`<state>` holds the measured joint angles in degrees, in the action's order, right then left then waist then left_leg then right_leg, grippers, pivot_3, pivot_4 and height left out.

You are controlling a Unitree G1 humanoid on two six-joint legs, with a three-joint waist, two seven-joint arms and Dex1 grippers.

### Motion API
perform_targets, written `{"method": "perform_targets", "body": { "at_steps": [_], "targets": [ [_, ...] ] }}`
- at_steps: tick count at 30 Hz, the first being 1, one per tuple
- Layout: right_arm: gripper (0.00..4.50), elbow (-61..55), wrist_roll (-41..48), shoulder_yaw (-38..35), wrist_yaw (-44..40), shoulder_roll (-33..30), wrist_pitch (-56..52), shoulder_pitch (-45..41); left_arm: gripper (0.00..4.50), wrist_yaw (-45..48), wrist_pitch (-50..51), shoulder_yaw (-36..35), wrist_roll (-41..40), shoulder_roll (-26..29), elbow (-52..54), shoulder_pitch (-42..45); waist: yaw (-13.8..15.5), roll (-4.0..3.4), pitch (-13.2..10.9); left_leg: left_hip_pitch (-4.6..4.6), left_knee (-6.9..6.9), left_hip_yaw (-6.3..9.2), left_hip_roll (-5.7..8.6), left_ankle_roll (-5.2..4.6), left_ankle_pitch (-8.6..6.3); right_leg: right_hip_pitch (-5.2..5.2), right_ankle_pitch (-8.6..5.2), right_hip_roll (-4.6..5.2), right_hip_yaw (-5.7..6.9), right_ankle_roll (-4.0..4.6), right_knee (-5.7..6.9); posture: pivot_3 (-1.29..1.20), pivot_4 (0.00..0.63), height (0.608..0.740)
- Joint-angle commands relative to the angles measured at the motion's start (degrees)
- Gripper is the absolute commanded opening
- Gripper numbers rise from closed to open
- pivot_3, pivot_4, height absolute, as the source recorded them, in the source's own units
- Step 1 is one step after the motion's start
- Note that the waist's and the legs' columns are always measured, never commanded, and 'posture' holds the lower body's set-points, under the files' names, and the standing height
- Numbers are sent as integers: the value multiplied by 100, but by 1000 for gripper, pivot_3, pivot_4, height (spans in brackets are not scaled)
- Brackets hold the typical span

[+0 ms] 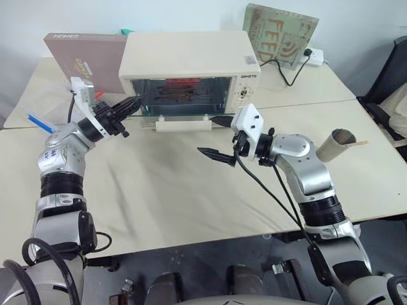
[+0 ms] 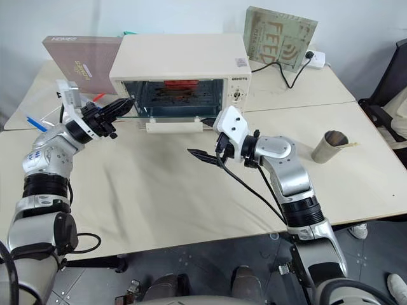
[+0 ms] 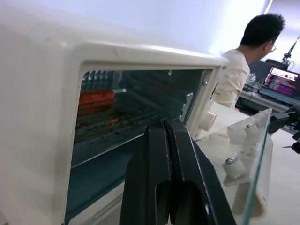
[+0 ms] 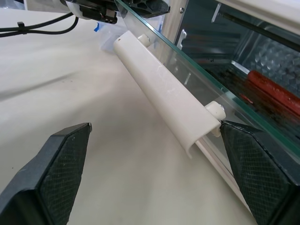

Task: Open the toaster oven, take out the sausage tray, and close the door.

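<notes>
The boxy cream-white toaster oven (image 1: 191, 67) with two knobs on its right panel sits on the far side of the beige table (image 1: 165, 190). Its glass door (image 1: 181, 115) with the wide cream bar handle (image 1: 183, 125) hangs open, lying flat out toward me. Inside the oven is the shallow silver metal sausage tray (image 3: 110, 124) with brown stains. One red sausage (image 3: 96, 97) lies on it, toward the back.

The oven front has small dark writing above the knobs, too small for me to read. A brown box (image 1: 86, 58) stands to the left of the oven. A green board (image 1: 280, 32) behind the oven on the right says "FEED". A metal cup with a thin stick in it stands on the right.

My left gripper (image 1: 135, 103) is squeezed tight with nothing in it, pointing at the left corner of the open door. My right gripper (image 1: 216, 136) is spread wide and holds nothing, just in front of the right end of the handle.
</notes>
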<state>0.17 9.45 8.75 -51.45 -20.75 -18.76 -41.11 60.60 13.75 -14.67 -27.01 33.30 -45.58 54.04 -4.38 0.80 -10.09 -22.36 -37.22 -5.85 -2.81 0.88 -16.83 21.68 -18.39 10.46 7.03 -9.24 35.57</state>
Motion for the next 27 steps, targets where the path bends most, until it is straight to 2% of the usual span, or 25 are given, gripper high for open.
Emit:
{"method": "perform_targets", "body": {
  "at_steps": [1, 10, 17, 27],
  "targets": [
    [4500, -560, -2, 326, -175, -269, -532, 213, 26, 203, -44, 92, 123, -41, -121, 159, 23, 0, 0, 0, 1, 0, 0, 0, 0, 0, 0, 0, 0, 0, 0, 0, 150, 740],
    [4500, -1787, -170, 744, -340, -1227, -1448, 664, 26, 530, 23, 339, 470, 111, -501, 411, 236, 2, 1, -3, 3, 4, 1, -2, -13, 3, 0, 0, 10, 0, -1, 0, 150, 740],
    [4500, -1761, -157, 704, -21, -985, -1696, 394, 26, 606, -224, 357, 693, 102, -974, 750, 279, 3, 1, -6, -14, 1, 1, -3, -14, 0, 0, 0, 13, 0, -3, 0, 150, 740],
    [4500, -1381, -181, 628, -2, -849, -1404, 67, 26, 494, -436, 261, 775, 11, -1359, 1048, 196, 3, 1, -3, -11, -3, -1, -3, -14, 1, 0, 0, 18, 0, -3, 0, 150, 740]
  ]
}}
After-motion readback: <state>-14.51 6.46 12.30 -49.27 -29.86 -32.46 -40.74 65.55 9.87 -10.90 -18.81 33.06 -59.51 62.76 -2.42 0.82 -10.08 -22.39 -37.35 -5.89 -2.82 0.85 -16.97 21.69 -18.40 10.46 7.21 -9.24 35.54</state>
